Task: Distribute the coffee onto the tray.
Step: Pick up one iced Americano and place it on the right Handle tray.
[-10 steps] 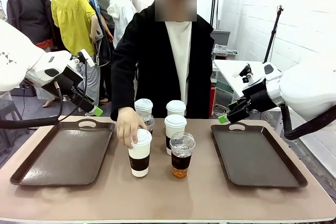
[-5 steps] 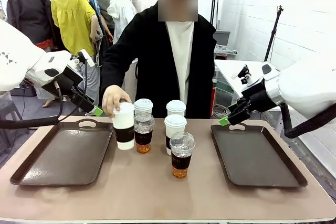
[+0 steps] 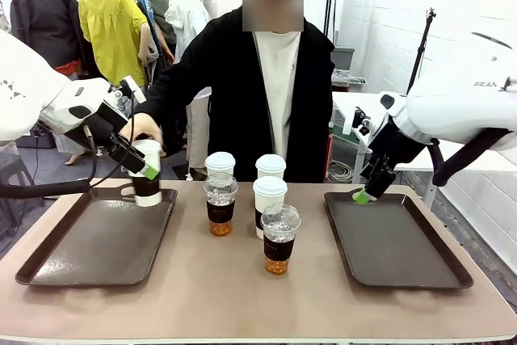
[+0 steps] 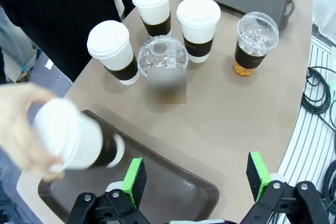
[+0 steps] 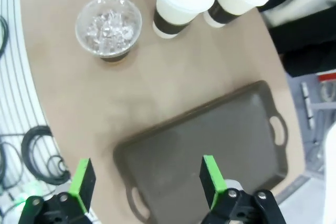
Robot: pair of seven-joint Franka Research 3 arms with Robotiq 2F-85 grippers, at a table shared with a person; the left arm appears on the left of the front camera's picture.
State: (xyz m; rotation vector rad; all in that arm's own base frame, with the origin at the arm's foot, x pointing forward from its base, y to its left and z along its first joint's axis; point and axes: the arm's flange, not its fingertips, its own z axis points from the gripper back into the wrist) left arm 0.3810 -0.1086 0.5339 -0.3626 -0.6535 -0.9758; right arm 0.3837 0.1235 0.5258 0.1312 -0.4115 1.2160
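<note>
Now, the L gripper [image 4: 196, 177] has its jaws wide apart w/ nothing betw. them, and it hangs at the far edge of the left tray [image 3: 81, 252]. Just beside its pad a person's hand [image 3: 144, 128] holds a white paper cup w/ black sleeve [image 3: 150, 193] over that tray's far rim; touching or not, I cannot tell. At table centre stand 3 white lidded cups [image 3: 269, 193] and 2 clear dome-lidded cups of amber drink [image 3: 279, 240], close together, w/ a bare table strip to each tray. The R gripper [image 5: 147, 176] is spread fully too, holding nothing, over the right tray [image 3: 404, 256] near its far-left corner; the tray floor is bare.
</note>
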